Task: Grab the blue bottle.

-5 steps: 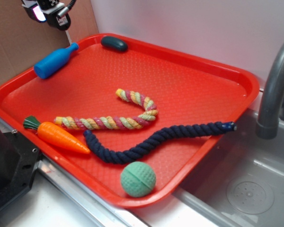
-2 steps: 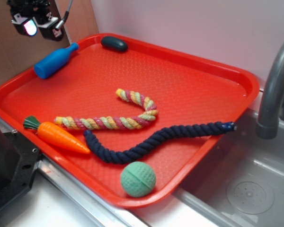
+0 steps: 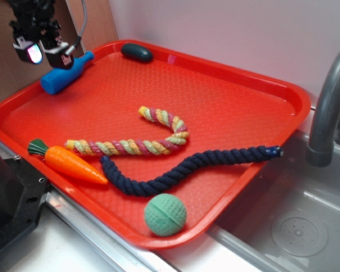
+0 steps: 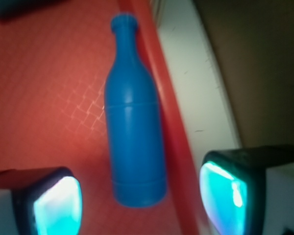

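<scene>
Black gripper (image 3: pixel 43 52), glowing cyan pads (image 4: pixel 57 204)

Carrot (image 3: pixel 73 163), ropes, ball (image 3: pixel 165 214), tray (image 3: pixel 238 102)

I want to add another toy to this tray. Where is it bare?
The widest bare patch of the tray is its right rear, beyond the striped rope and navy rope. The front is crowded: carrot, ropes, ball.

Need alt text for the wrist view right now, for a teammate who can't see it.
A blue bottle lies on its side on the red tray, close along the rim, neck pointing away. The open gripper hangs above its base end, one glowing fingertip either side.
</scene>
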You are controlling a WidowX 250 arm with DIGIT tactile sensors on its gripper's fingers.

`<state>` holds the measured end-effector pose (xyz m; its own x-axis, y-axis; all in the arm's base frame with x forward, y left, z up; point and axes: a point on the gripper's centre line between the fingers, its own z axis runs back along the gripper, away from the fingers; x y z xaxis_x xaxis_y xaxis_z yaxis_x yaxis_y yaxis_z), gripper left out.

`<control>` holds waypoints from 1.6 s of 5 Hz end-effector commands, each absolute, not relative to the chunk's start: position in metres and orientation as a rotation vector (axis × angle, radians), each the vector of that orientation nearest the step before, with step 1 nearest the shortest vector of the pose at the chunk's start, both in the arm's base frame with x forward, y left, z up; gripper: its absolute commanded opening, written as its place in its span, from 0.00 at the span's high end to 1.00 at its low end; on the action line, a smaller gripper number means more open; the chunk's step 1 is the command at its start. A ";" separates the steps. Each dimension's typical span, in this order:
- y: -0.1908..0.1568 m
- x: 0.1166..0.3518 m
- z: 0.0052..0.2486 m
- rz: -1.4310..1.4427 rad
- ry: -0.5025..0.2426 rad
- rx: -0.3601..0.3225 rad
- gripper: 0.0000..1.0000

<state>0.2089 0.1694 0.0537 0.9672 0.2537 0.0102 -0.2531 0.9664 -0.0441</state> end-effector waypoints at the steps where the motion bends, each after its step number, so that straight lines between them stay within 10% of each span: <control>1: 0.159 0.223 0.048 0.221 -0.019 0.008 0.00; 7: 0.144 0.247 0.031 0.688 -0.134 -0.088 0.00; 8: 0.143 0.246 0.035 0.587 -0.094 -0.092 1.00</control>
<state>0.2337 0.1346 0.0217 0.8292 0.5589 0.0103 -0.5544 0.8246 -0.1129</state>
